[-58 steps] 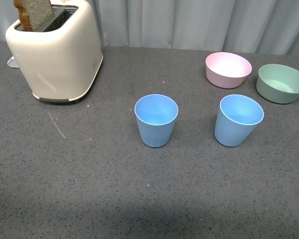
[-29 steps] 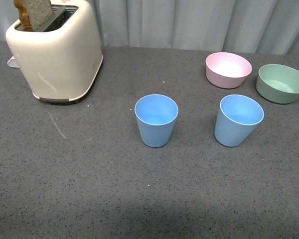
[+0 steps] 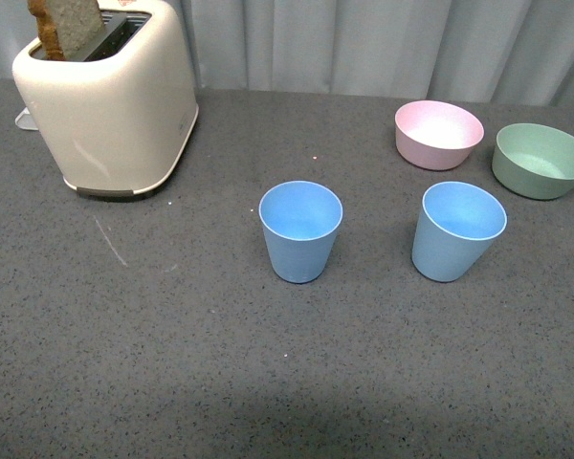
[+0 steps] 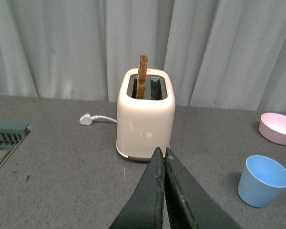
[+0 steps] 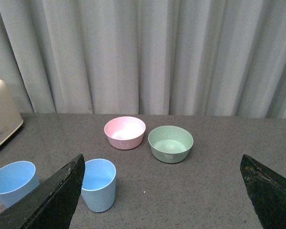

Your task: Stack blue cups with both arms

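Note:
Two light blue cups stand upright and apart on the grey table: the left cup (image 3: 300,229) near the middle and the right cup (image 3: 457,229) beside the bowls. Neither arm shows in the front view. In the left wrist view my left gripper (image 4: 161,153) is shut and empty, above the table in front of the toaster, with one blue cup (image 4: 263,180) off to its side. In the right wrist view my right gripper (image 5: 162,164) is wide open and empty, with both cups (image 5: 98,184) (image 5: 13,182) near one finger (image 5: 57,195).
A cream toaster (image 3: 110,100) with a bread slice (image 3: 69,24) stands at the back left, its plug (image 4: 87,119) lying to the left of it. A pink bowl (image 3: 438,133) and a green bowl (image 3: 540,159) sit at the back right. A grey curtain hangs behind the table.

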